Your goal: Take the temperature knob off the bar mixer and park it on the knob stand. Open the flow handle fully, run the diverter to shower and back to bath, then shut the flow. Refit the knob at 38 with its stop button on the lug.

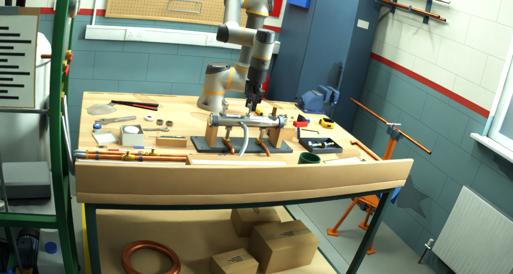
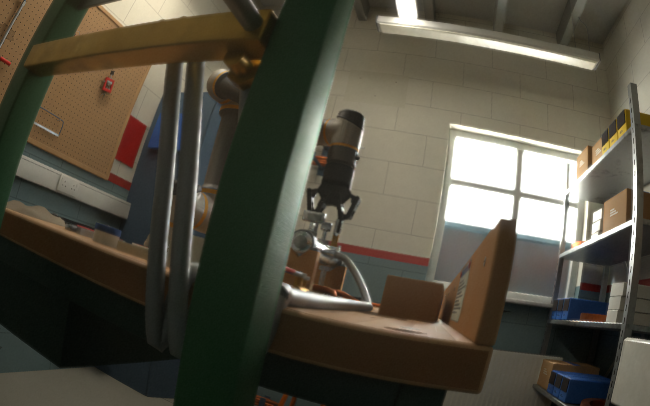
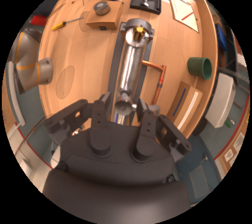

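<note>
The temperature knob (image 3: 102, 8) sits parked on the wooden knob stand (image 3: 104, 17), apart from the chrome bar mixer (image 1: 246, 121). The mixer's right end shows a bare brass spindle (image 3: 138, 33). The mixer rests on two wooden blocks over a dark base plate. My gripper (image 1: 252, 107) stands open directly over the diverter knob (image 3: 124, 106) at the mixer's middle and holds nothing. The flow handle (image 1: 224, 106) stands up at the mixer's left end.
A dark parts tray (image 1: 320, 145) lies right of the mixer, with a green cup (image 1: 308, 158) in front of it. A yellow screwdriver (image 3: 66, 23), a red block (image 1: 300, 123) and a tape measure (image 1: 326, 123) lie behind. Copper pipes (image 1: 132, 155) run along the front left edge.
</note>
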You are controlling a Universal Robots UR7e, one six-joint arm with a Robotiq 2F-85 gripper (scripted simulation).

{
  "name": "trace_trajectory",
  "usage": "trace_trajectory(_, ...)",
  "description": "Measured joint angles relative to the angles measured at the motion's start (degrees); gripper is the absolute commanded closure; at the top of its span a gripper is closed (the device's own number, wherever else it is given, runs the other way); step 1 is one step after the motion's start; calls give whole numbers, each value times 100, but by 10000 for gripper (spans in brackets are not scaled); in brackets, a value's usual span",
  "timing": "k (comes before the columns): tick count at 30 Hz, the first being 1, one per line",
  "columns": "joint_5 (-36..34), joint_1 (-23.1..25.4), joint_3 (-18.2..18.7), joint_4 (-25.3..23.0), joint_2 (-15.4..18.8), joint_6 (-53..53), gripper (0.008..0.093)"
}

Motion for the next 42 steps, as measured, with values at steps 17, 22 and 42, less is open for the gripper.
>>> trace_trajectory(17, 0, 0, -157, 241, -83, 0, 474)
trace_trajectory(22, 0, 0, -302, 449, -149, 0, 474)
trace_trajectory(42, 0, 0, -554, 798, -241, 0, 474)
